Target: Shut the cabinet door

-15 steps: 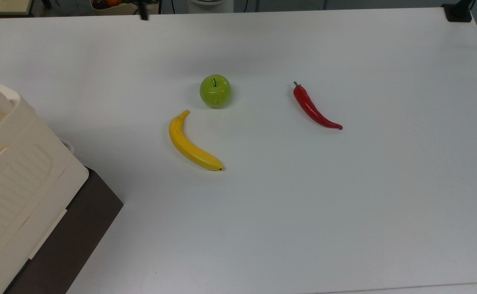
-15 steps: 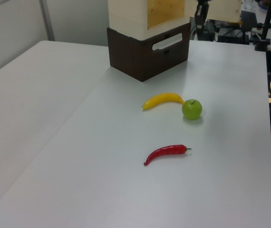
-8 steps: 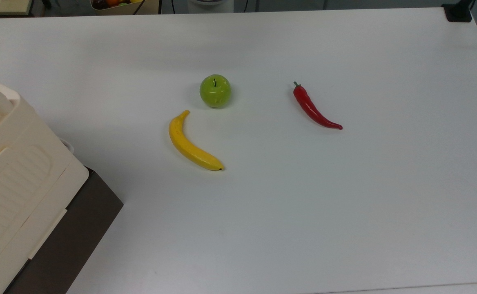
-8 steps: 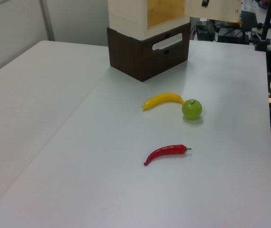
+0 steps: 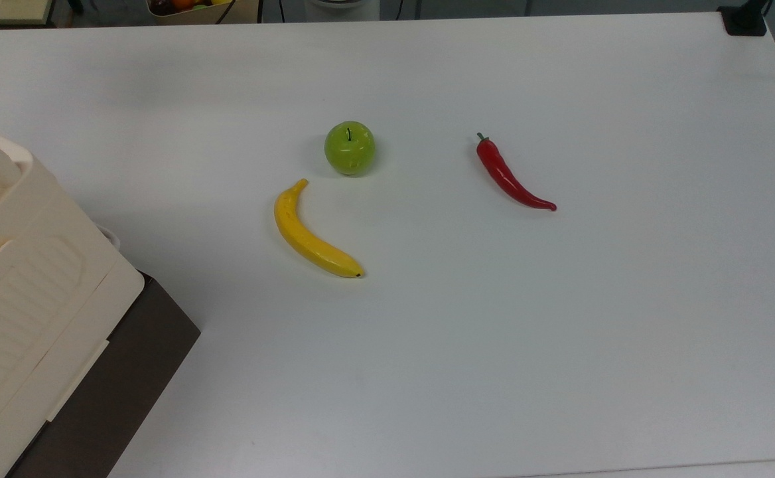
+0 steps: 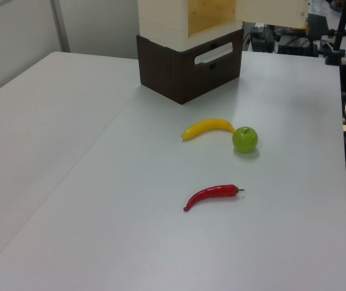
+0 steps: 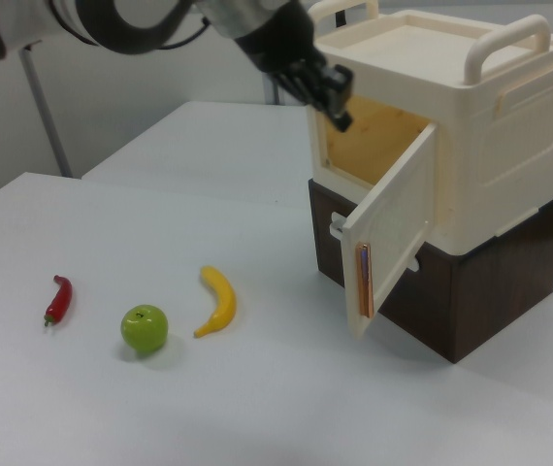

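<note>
Since 1 s ago our gripper (image 7: 333,97) has left the top view's upper edge; it hangs by the cabinet (image 7: 471,126) opening's upper corner, and it is empty, but we cannot tell whether it is open or shut. Its cabinet door (image 7: 388,243) stands swung wide open. We risk pushing the hinge side and shoving the whole cabinet instead.

White table (image 5: 560,332), banana (image 5: 311,232), green apple (image 5: 350,147), red chilli (image 5: 510,176), brown-based cream cabinet (image 7: 490,194)
</note>
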